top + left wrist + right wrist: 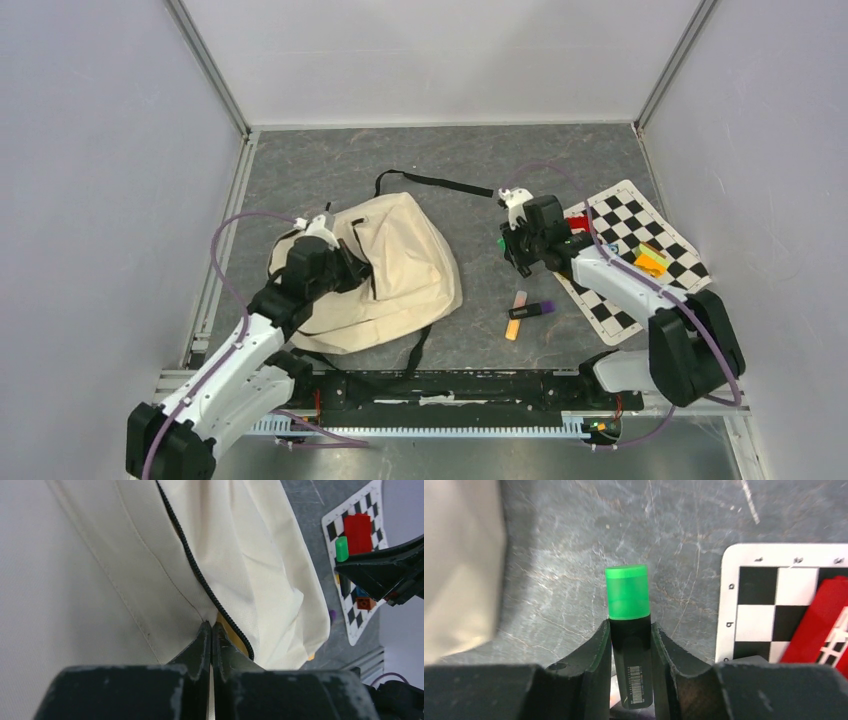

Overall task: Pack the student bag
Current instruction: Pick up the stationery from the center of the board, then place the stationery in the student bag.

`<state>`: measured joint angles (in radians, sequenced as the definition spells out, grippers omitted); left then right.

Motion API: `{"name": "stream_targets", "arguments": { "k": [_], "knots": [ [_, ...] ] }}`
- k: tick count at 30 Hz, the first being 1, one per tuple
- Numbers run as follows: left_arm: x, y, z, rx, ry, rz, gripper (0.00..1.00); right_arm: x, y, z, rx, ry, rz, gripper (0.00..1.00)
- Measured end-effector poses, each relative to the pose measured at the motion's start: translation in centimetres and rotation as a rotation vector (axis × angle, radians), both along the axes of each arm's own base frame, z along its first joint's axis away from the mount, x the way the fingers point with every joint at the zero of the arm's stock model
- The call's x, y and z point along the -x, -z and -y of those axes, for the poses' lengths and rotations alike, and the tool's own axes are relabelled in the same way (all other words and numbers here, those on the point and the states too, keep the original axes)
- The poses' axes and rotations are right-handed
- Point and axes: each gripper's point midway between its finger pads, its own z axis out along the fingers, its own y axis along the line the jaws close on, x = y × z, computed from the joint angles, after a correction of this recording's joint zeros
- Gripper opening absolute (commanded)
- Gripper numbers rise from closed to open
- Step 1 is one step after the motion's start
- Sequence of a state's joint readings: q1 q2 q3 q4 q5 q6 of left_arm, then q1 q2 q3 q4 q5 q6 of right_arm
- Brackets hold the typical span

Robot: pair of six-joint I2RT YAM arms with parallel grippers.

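Note:
The cream student bag lies on the grey table, left of centre, with black straps trailing. My left gripper is shut on the bag's fabric edge by the black zipper; its fingertips pinch the cloth. My right gripper is shut on a green-capped highlighter with a black body and holds it above the table, right of the bag. The highlighter also shows in the left wrist view.
An orange highlighter and a purple one lie on the table between bag and checkerboard mat. A red item and small orange and yellow blocks sit on the mat. White walls enclose the table.

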<state>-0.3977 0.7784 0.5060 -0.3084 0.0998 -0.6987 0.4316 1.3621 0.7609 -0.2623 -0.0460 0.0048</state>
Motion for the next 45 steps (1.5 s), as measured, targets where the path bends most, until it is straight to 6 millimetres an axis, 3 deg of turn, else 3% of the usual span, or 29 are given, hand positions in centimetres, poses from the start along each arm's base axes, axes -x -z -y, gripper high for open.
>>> {"name": "stream_targets", "arguments": {
  "k": [4,9,17,22,29,33,39,45],
  "knots": [
    [-0.2,-0.5,2.2,0.049,0.013,0.02,0.02,-0.6,-3.4,-0.5,-0.057,0.024,0.067,0.0],
    [-0.2,-0.4,1.5,0.089,-0.087,0.027,0.02,-0.3,-7.4,-2.4,-0.136,0.026,0.132,0.0],
    [1.5,1.3,-1.4,0.164,-0.258,0.024,0.02,2.9,-13.7,-11.5,-0.32,-0.109,0.198,0.0],
    [2.1,1.8,-2.2,0.182,-0.31,0.006,0.02,6.1,-16.2,-17.4,-0.47,-0.189,0.208,0.0],
    [2.5,2.0,-2.9,0.18,-0.339,-0.002,0.02,9.9,-17.0,-24.5,-0.604,-0.251,0.18,0.0],
    [2.7,2.1,-3.0,0.174,-0.343,-0.006,0.02,11.0,-17.2,-28.4,-0.63,-0.301,0.171,0.0],
    [2.7,2.1,-3.1,0.174,-0.343,-0.007,0.02,11.2,-17.0,-32.8,-0.643,-0.347,0.198,0.0],
    [2.7,2.1,-3.1,0.173,-0.343,-0.007,0.02,9.6,-14.5,-35.0,-0.575,-0.357,0.251,0.0]
  ]
}}
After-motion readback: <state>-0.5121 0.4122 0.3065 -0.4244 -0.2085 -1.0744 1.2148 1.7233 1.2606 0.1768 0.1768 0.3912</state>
